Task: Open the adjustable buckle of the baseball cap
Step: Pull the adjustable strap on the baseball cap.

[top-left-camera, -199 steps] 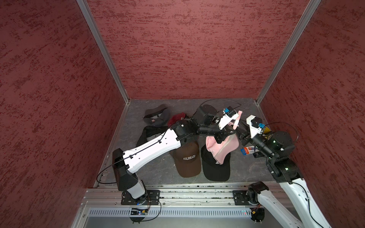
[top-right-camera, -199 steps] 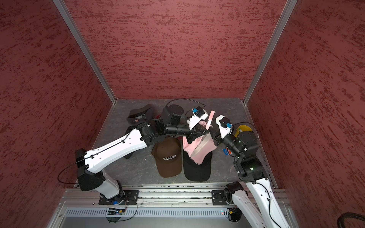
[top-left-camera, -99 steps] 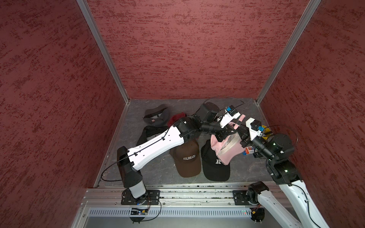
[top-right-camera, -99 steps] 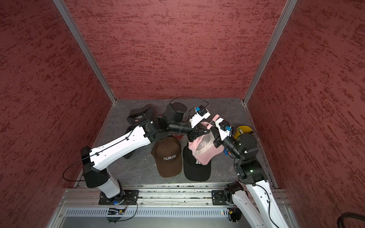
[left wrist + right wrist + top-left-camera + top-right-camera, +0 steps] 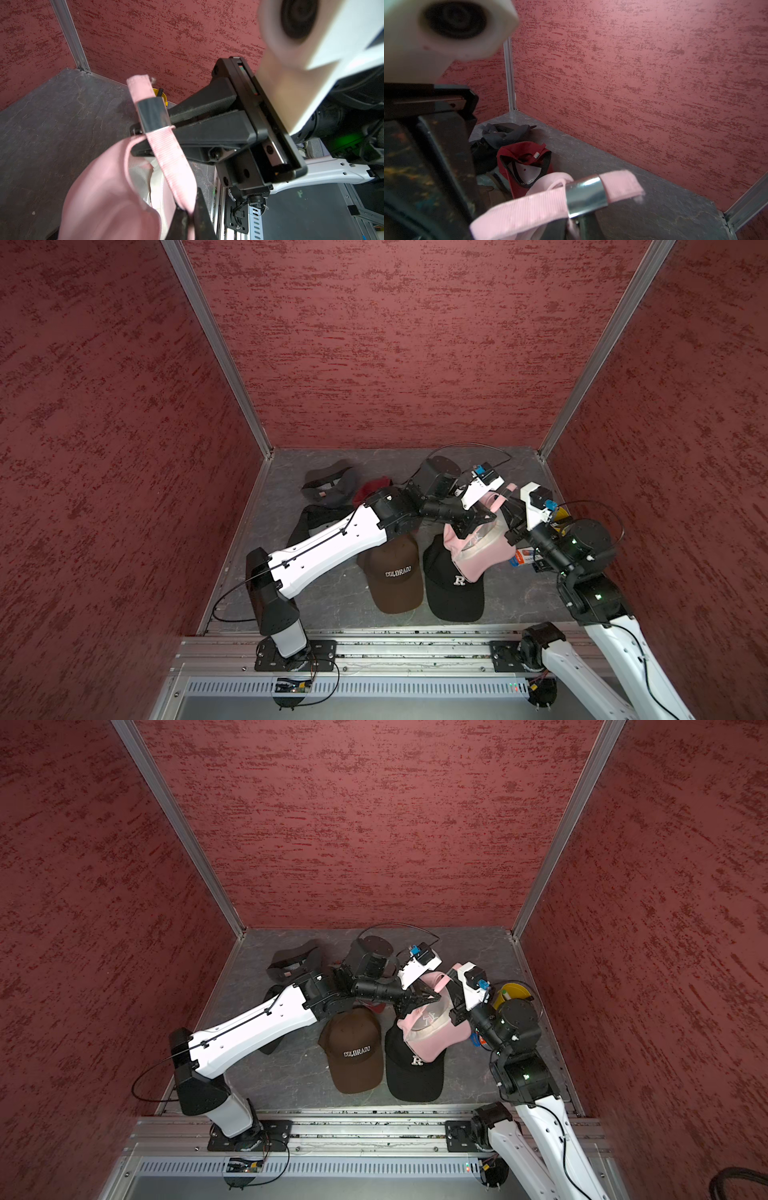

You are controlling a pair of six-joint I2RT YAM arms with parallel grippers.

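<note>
Cap of pink fabric (image 5: 486,556) (image 5: 436,1042) hangs above the grey surface (image 5: 332,601) in both top views. Left wrist view: left end effector (image 5: 189,222) pinches the pink strap (image 5: 170,158); right end effector (image 5: 176,124) is closing on the silver metal buckle (image 5: 152,116), unseen from above. Right wrist view: strap end pokes past that buckle.

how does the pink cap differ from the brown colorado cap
The pink fabric baseball cap is held off the grey floor, left hand shut on its strap, right hand at its silver metal buckle; the brown cap lettered COLORADO lies flat, untouched. The pink cap shows its pale lining; the brown cap shows its crown. The pink cap hangs over the black cap marked R; the brown cap lies beside it. Both are brimmed caps.
</note>
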